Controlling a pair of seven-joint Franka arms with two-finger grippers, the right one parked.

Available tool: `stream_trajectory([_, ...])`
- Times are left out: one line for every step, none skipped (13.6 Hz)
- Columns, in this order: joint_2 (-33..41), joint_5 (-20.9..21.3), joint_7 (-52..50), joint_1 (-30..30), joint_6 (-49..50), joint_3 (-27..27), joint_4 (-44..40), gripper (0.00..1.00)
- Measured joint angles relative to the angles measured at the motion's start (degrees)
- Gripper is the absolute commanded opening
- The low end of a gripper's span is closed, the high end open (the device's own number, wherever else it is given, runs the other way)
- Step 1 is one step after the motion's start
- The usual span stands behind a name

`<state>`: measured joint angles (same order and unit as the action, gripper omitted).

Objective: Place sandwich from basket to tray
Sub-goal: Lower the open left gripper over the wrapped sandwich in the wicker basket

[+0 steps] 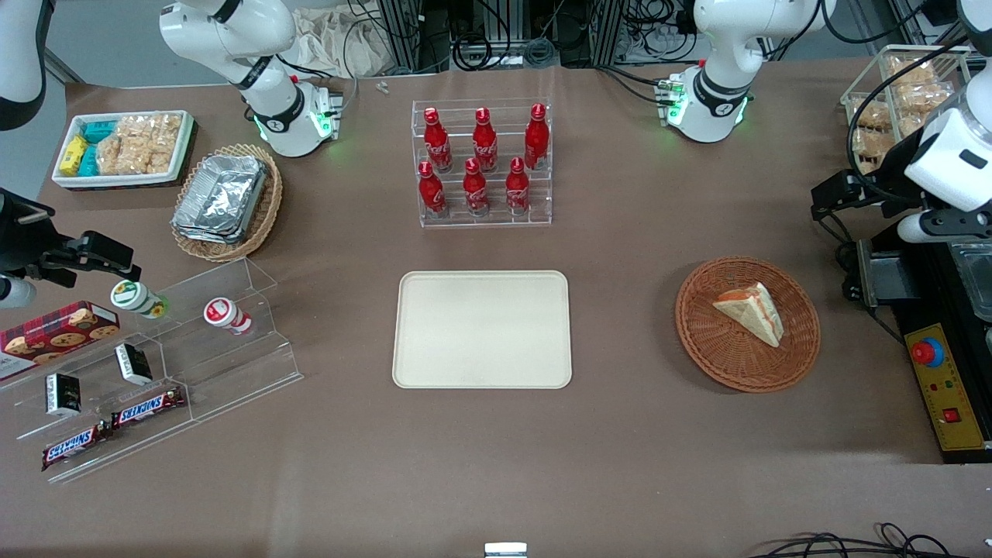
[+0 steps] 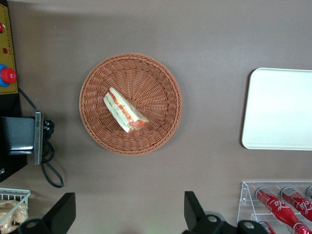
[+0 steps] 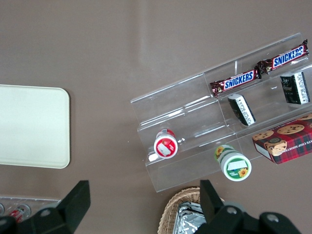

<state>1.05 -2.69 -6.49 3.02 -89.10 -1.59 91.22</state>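
Observation:
The sandwich point(image 1: 750, 311) point(image 2: 124, 111) is a pale triangular wedge with red-orange and green filling, lying in the round reddish-brown wicker basket point(image 1: 697, 341) point(image 2: 97, 126). The cream tray point(image 1: 482, 329) point(image 2: 280, 109) lies flat mid-table with nothing on it, beside the basket toward the parked arm's end. My gripper point(image 1: 831, 203) point(image 2: 129, 212) hangs high over the table at the working arm's end, well apart from the basket. It is open, its fingers spread wide with nothing between them.
A clear rack of red bottles point(image 1: 482, 167) point(image 2: 278, 204) stands farther from the front camera than the tray. A yellow control box with a red button point(image 1: 942, 380) point(image 2: 6, 73) and cables sit beside the basket. A snack stand point(image 1: 155, 364) and foil containers point(image 1: 226, 201) lie toward the parked arm's end.

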Motion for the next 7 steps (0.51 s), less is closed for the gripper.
stream_trajectory([-0.11, 0.0, 0.0, 0.01, 0.0, -0.07, 0.09, 1.0])
stream_trajectory([-0.11, 0.0, 0.0, 0.04, -0.02, -0.19, 0.3, 1.0])
stream_trajectory([-0.11, 0.0, 0.0, 0.09, -0.04, -0.42, 0.35, 1.0])
stream_trajectory([-0.1, 0.0, 0.0, 0.14, -0.03, -0.62, 0.35, 1.0])
stream_trajectory([-0.1, 0.03, 0.0, 0.18, -0.03, -0.68, 0.37, 1.0])
stream_trajectory([-0.11, 0.12, -0.05, 0.19, -0.03, -0.69, 0.51, 1.0])
stream_trajectory([-0.12, 0.21, -0.51, 0.19, -0.03, -0.69, 0.84, 1.0])
